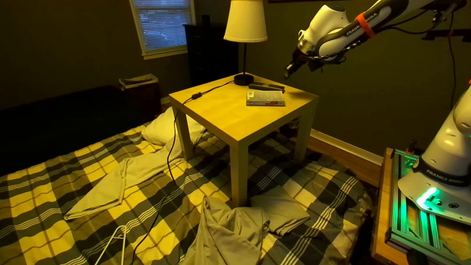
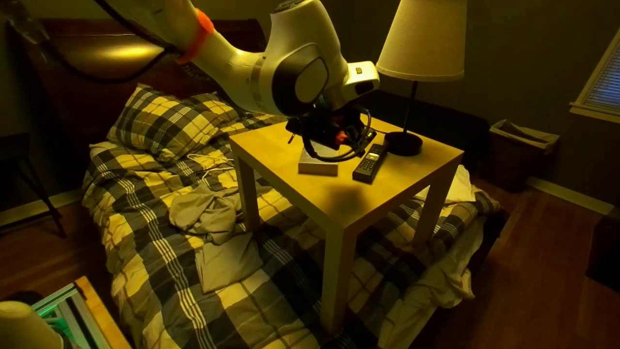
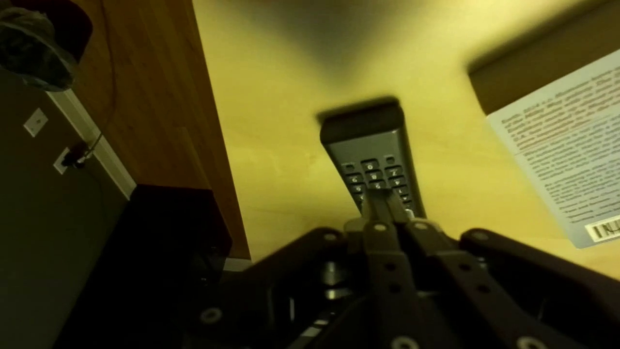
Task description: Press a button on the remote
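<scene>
the remote control (image 3: pixel 361 147) lies flat, face up, on the wood-toned side table (image 1: pixel 224 116), just beside the round black base of the table lamp (image 2: pixel 422 48) and slightly apart from the book (image 3: pixel 576 145), whose upper cover carries a barcode and lines of print; it is a long, slim, straight-sided bar with softly rounded corners; in the wrist view its exposed end is thick and black, and the face next to it is a dull grey; set into that grey are close rows of small dark number keys (image 3: pixel 374 176) with pale figures, the zero sitting between two smaller keys in the row nearest the end; in an exterior view the remote control (image 2: pixel 366 168) looks mostly black, with a paler patch partway along its face; in the wrist view its remaining length is hidden behind the robotiq gripper (image 3: pixel 386 198), which is clenched, its two slender fingertips (image 3: pixel 375 206) meeting side by side; seen from there they overlap the number keys, while in an exterior view the fingertips (image 1: pixel 287 74) hang clear above the side table
</scene>
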Motion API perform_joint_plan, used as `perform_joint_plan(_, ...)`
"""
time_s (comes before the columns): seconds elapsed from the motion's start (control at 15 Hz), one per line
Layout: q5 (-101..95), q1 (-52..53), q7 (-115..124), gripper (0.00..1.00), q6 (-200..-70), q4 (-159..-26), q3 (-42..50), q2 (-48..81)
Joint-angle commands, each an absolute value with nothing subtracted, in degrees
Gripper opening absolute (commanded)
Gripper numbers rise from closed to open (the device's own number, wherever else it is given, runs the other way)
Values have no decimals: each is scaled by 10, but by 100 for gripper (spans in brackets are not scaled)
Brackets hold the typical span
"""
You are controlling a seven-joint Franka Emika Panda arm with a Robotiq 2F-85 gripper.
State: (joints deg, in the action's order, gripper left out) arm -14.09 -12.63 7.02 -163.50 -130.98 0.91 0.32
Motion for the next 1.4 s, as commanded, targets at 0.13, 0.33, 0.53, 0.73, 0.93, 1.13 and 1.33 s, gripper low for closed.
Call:
perform_joint_plan(0.13,-165,-129,99,0,-1687,-1275,19,65)
perform_joint_plan(0.33,-163,-127,103,0,-1708,-1268,27,83)
perform_joint_plan(0.53,-166,-124,105,0,-1720,-1263,35,97)
perform_joint_plan(0.73,-162,-120,105,0,-1726,-1262,37,104)
perform_joint_plan(0.93,-159,-119,106,0,-1736,-1261,36,108)
perform_joint_plan(1.13,-157,-118,107,0,-1742,-1260,36,110)
perform_joint_plan(1.33,-156,-118,107,0,-1746,-1262,36,111)
